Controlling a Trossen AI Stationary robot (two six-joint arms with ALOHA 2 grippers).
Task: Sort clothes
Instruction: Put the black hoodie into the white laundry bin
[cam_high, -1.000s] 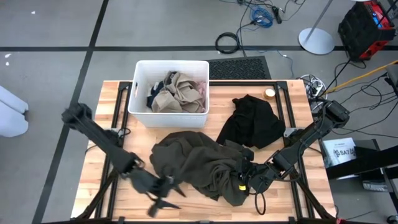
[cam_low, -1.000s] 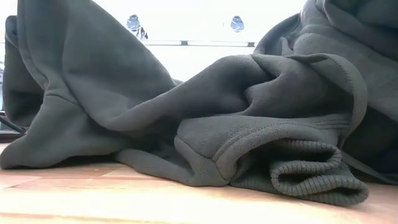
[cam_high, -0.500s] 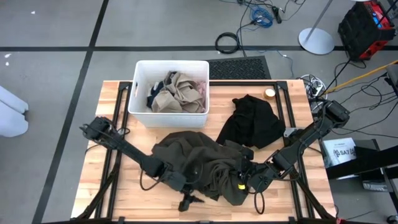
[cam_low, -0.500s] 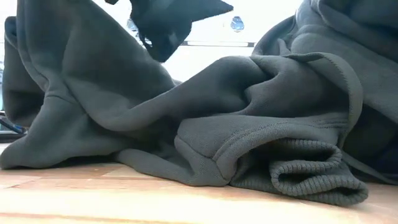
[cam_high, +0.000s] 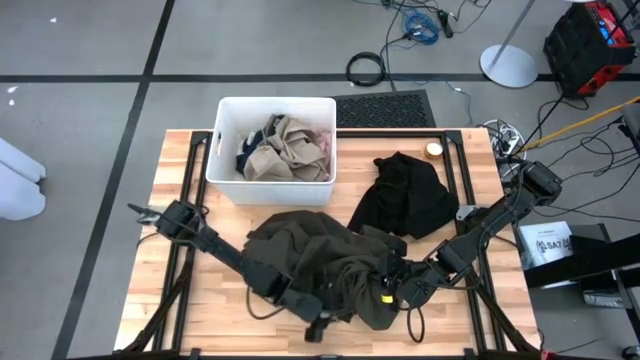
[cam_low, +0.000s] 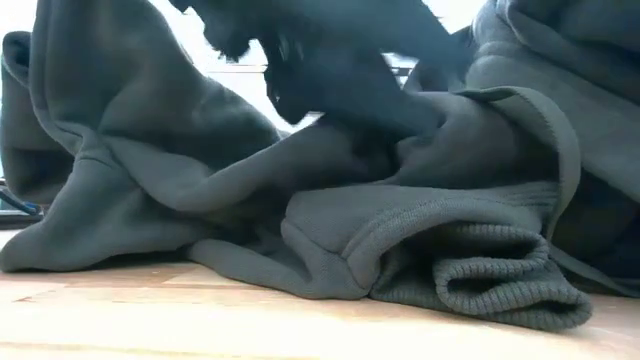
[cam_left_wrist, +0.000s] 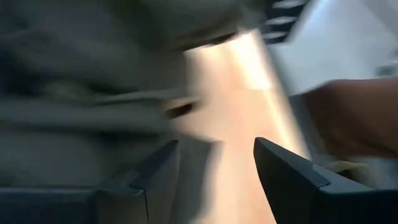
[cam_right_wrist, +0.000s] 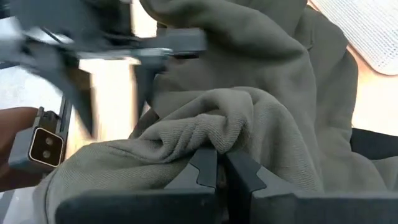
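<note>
A dark olive green garment (cam_high: 320, 262) lies heaped on the middle of the wooden table, and it fills the low view (cam_low: 420, 220). My right gripper (cam_high: 387, 292) is shut on it at its right near side. My left gripper (cam_high: 319, 326) is open, low at the garment's near edge; in the left wrist view (cam_left_wrist: 217, 168) bare table shows between its fingers and the garment lies beside one finger. I cannot tell whether it touches the cloth. A black garment (cam_high: 405, 195) lies spread at the back right. My right gripper pinches a raised fold of the olive garment (cam_right_wrist: 208, 138) between its two shut fingers. The fingers come slanting down from the table's right near side. The fold bunches up just ahead of the fingertips, and the rest of the garment lies slack on the table.
A white bin (cam_high: 222, 150) at the back left of the table holds tan, pink and navy clothes. A small round object (cam_high: 433, 150) sits at the far edge near the black garment. Bare wood shows along the table's left side (cam_high: 175, 180).
My left gripper has swung from the table's near left toward the right and down, and now sits low at the olive garment's near edge. In the low view it has come down from above onto the heap. My right gripper has kept its hold.
</note>
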